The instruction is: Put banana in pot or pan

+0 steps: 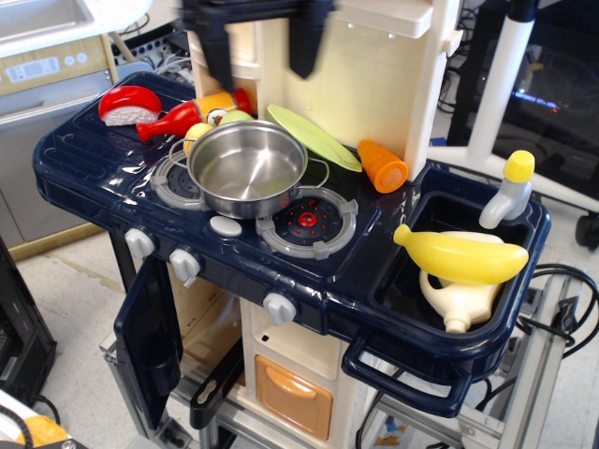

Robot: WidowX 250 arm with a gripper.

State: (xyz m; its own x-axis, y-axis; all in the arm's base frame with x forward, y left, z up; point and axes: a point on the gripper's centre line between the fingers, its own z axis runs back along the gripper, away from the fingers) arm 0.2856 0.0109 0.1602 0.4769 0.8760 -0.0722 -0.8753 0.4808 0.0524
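Observation:
The bright yellow banana (461, 256) lies across the dark sink at the right, on top of a cream jug (463, 297). The shiny steel pot (247, 167) stands empty on the left burner of the toy stove. My gripper (260, 42) is at the top of the view, blurred, above and behind the pot, with its two dark fingers (217, 51) spread apart and nothing between them. It is far from the banana.
A light-green plate (314, 137) leans behind the pot beside an orange carrot (383, 166). A red bottle (178, 119) and red-white sushi piece (128, 104) lie at the back left. A white toy tap with yellow top (508, 190) stands at the sink's far corner. The cream toy-kitchen back wall (365, 75) rises behind.

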